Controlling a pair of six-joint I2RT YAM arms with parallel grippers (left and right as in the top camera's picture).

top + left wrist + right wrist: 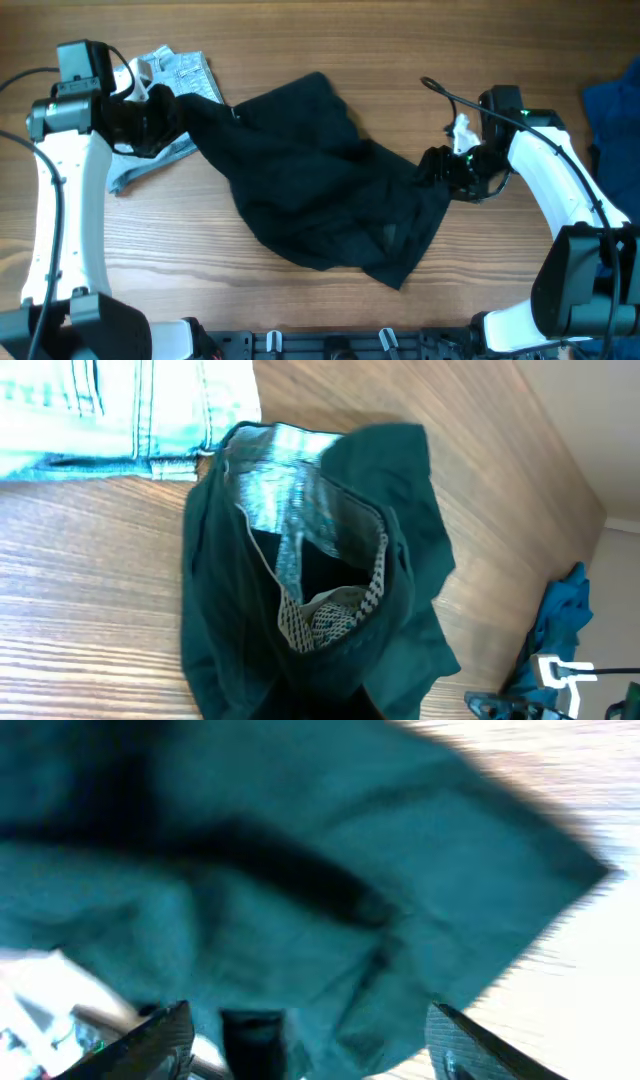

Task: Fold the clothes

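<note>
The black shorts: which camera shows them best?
The overhead view: the black shorts show whole, spread across the table. The left wrist view shows only one end with pale lining; the right wrist view is a blurry close-up of fabric.

The shorts (320, 180) are soft, matt black cloth with pale, woven pocket lining (335, 615). The light-blue denim garment (120, 410) shows stitched seams. The table (180, 250) is smooth, grained wood.
</note>
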